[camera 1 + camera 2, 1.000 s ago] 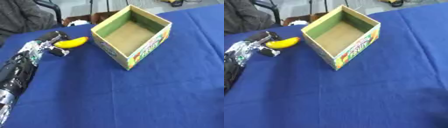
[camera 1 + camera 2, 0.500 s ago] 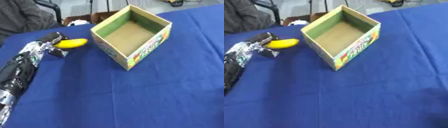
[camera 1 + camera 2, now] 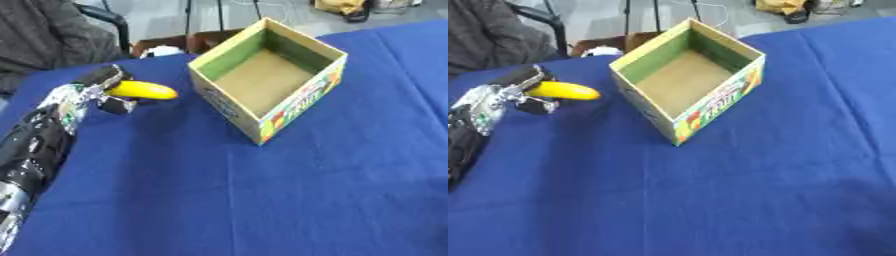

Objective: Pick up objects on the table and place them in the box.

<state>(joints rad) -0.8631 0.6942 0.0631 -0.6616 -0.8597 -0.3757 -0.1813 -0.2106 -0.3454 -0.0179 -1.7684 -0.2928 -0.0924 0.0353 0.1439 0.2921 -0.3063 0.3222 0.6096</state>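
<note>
Table (image 3: 289,200): covered by a blue cloth that fills nearly the whole view; it is the work surface, and the near and right parts show nothing lying on them.

Box (image 3: 269,78): an open cardboard carton at the far centre, sitting skewed so one corner points toward the near side. Green inside walls, a plain brown floor, bright printed outer faces. It looks empty, and its open top faces up, which suits a drop from above.

Left arm (image 3: 35,150): black with silvery patches, coming in along the left edge from the near corner and reaching toward the far left, so the hand ends up just left of the box.

Left hand (image 3: 98,92): fingers curled around one end of the banana, one dark finger above it and another below, a pinch that leaves most of the fruit sticking out to the right, toward the box.

Banana (image 3: 143,90): far left, between the hand and the box, apart from the box's left wall. Short, plump, smooth bright yellow, lying roughly level. Whether it rests on the cloth or sits just clear of it I cannot tell.

Right hand: shows in neither view.

Step, as I judge it: the fruit is grasped and not yet over the box; carrying it right and over the rim comes next.
</note>
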